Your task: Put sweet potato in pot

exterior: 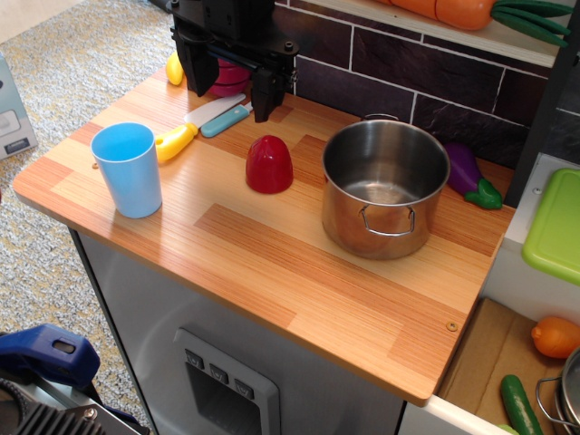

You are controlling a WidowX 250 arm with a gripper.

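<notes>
The sweet potato is a glossy red dome standing on its flat base on the wooden counter, left of the pot. The pot is a shiny steel cylinder with loop handles, upright with nothing inside. My gripper is black, at the back left, above and behind the sweet potato. Its two fingers point down, spread apart with nothing between them. A magenta radish shows behind the gap.
A light blue cup stands at the left. A toy knife with a yellow handle lies behind it. A purple eggplant lies right of the pot by the dark tiled wall. A green lid sits at the right.
</notes>
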